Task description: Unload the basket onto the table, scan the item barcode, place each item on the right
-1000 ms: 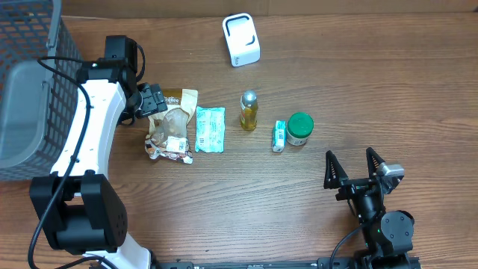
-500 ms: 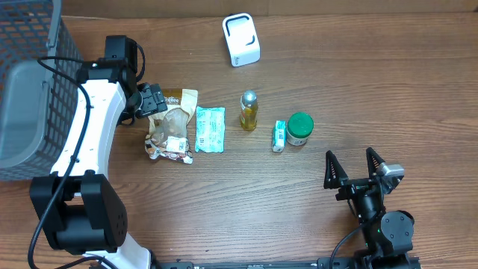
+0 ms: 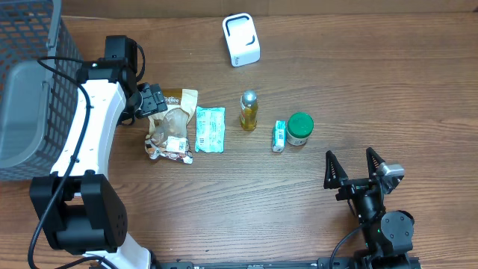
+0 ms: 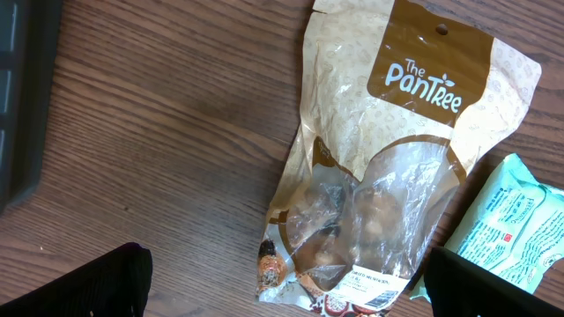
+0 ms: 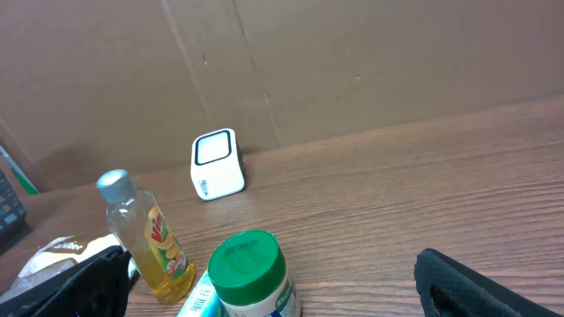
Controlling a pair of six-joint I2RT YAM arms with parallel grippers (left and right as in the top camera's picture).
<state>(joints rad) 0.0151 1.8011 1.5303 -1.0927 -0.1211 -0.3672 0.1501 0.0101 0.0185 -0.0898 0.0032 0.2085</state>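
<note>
**Left arm poised over the snack pouch, nothing picked yet**

Overhead: the left gripper [image 3: 153, 101] hangs with its jaws apart over the top end of the tan-and-clear plastic snack pouch [image 3: 173, 123]. The pouch lies flat on the wooden table [image 3: 388, 82], just beside a teal foil packet [image 3: 210, 129]. The white box-shaped barcode scanner [image 3: 241, 39] stands well apart, toward the far edge. The right gripper [image 3: 351, 168] sits near the front edge, jaws spread and empty. I judge this to be the approach to the first item. The next move calls for lowering and closing on the pouch, then carrying it to the scanner.

Left wrist: the pouch takes up the middle and right of the frame. A label at its lower end is in full view, with a barcode on it.

Right wrist: a green-lidded jar [image 5: 251, 273] and a clear bottle of yellow liquid [image 5: 150, 238] are both in view, the jar cropped at the bottom.
</note>
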